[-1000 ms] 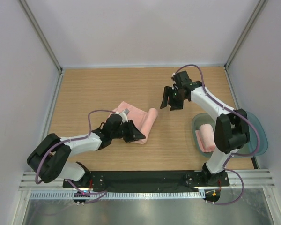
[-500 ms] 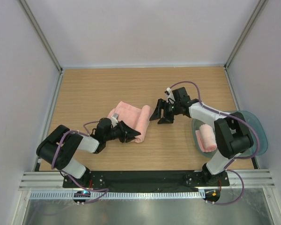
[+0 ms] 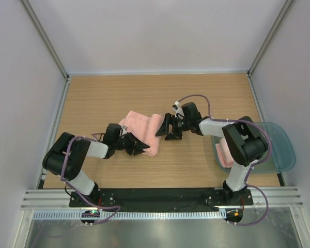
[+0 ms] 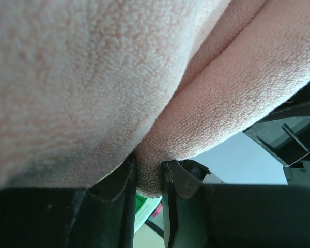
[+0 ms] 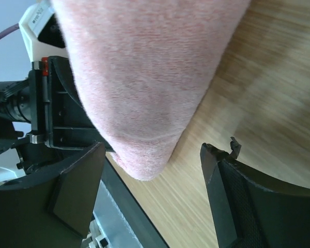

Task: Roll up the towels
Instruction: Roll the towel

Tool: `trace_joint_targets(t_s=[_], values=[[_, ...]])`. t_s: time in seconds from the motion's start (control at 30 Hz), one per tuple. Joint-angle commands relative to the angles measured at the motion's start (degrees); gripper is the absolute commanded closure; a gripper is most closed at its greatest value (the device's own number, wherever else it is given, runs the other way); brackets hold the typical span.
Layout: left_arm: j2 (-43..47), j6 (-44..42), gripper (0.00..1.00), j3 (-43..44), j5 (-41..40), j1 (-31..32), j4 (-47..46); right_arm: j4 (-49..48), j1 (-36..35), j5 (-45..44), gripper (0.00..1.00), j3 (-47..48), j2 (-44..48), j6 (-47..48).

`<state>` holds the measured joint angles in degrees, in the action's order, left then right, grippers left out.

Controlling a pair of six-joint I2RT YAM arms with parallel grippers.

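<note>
Salmon-pink terry towel (image 3: pixel 142 124): mid-table, loosely bunched | left jaws: pinching a fold at its 7 o'clock edge | right jaws: open, astride its 3 o'clock end | handling: soft, light, floppy; probably best gripped at end corners

nubby matt terry towel (image 4: pixel 93 77); smooth wood-grain table (image 5: pixel 268 77); translucent plastic tray (image 3: pixel 280 150)

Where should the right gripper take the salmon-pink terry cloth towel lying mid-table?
Probably at its right end, coming in from the right. The salmon-pink terry cloth towel narrows there to a thick folded tip, which sits between the fingers of the open right gripper. The left gripper pinches the near-left edge, so that side is taken.
</note>
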<state>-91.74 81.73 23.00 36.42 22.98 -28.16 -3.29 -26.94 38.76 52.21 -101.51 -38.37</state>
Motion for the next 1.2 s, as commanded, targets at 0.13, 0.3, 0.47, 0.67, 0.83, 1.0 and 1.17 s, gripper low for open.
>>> trace_joint_targets(t_s=[0.13, 0.3, 0.47, 0.67, 0.83, 1.0, 1.17], values=[[-5.63, -11.67, 1.0, 6.61, 0.57, -3.03, 21.12, -11.29, -0.13, 0.52, 0.18, -0.26, -4.22, -2.14], [-9.24, -14.32, 1.0, 8.99, 2.86, -3.73, 23.5, -17.97, -0.31, 0.17, 0.16, -0.79, -5.62, -2.41], [-11.17, -16.08, 1.0, 9.86, 4.26, -3.82, 24.03, -23.95, -0.4, 0.26, 0.16, -0.7, -9.13, -4.77], [-12.75, -17.92, 1.0, 11.62, 4.88, -3.82, 26.14, -29.57, -0.57, 0.79, 0.16, -0.35, -12.12, -6.89], [-12.5, -18.89, 0.99, 12.33, 4.97, -3.91, 27.1, -29.23, -0.84, 1.32, 0.36, 0.53, -13.27, -7.07], [-5.56, -22.84, 0.85, 14.25, -1.69, -3.91, 36.41, -24.05, -1.01, 0.61, 0.68, 0.62, -12.48, -5.75], [1.29, -28.81, 0.75, 17.07, -11.62, -2.42, 45.82, -15.64, -1.01, -0.62, 0.76, 2.45, -11.87, -4.09]])
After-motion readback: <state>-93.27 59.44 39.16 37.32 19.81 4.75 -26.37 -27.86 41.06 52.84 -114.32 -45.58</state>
